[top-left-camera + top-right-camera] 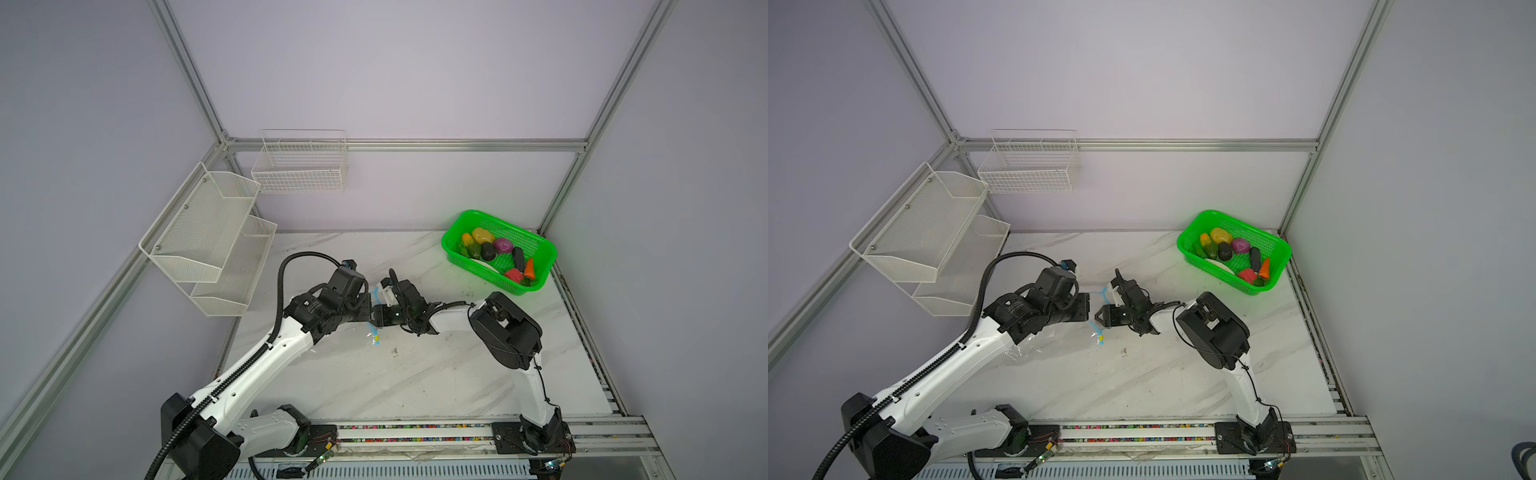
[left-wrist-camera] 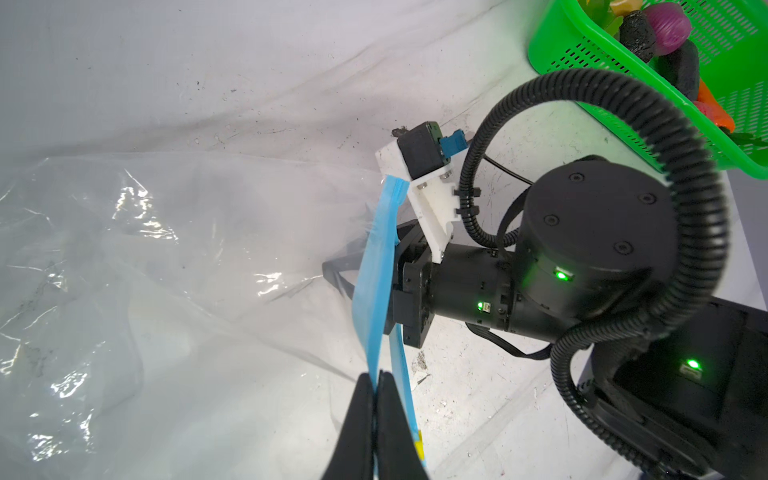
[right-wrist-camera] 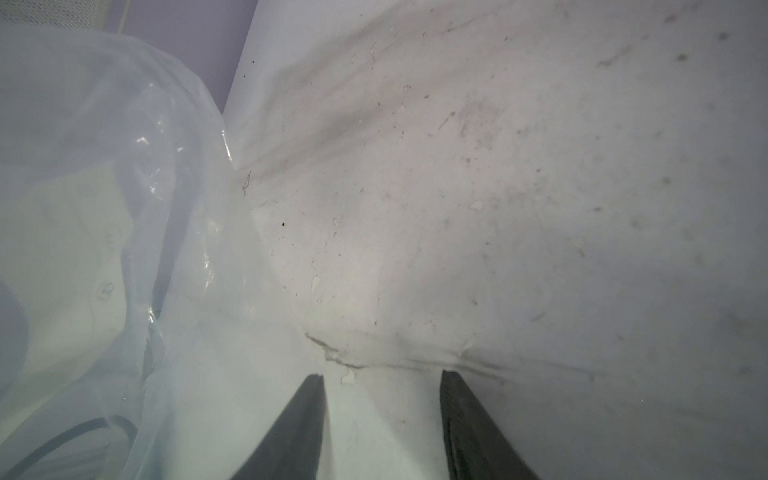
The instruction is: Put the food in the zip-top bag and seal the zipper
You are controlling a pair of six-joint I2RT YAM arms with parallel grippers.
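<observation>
Fingertips (image 2: 359, 415) of my left tool (image 2: 377, 380) are pressed together on the zipper (image 2: 374, 291), gripping one light-blue lip of it. The other lip runs just beside the tool, and the two lips stand a little apart. The yellow slider (image 2: 419, 446) sits on that second lip, close to my fingertips.

My right tool (image 3: 382, 380) stands partly open, with only pale worktop (image 1: 374, 382) showing in the gap between its jaws. In both top views it faces the left tool from across the blue strip, the two nearly meeting. From the left wrist, one of its dark fingers shows through the film past the zipper. I cannot tell whether it is inside the mouth or behind it.

The zip-top bag (image 2: 166, 270) spreads as clear, crinkled film from the zipper across the worktop and under my left arm.

The food lies well apart from both tools, in the green basket (image 1: 498, 282) at the far right corner of the worktop. It holds a yellow piece (image 1: 482, 235), a purple one (image 1: 503, 245), a dark avocado-like one (image 1: 488, 251), a long dark one (image 1: 518, 257), an orange carrot (image 1: 529, 268), a red piece (image 1: 514, 274), green bits (image 1: 471, 249) and a white sliver (image 1: 490, 266).

A white mesh shelf (image 1: 203, 232) and a white wire basket (image 1: 299, 166) hang on the walls beyond my left arm.
</observation>
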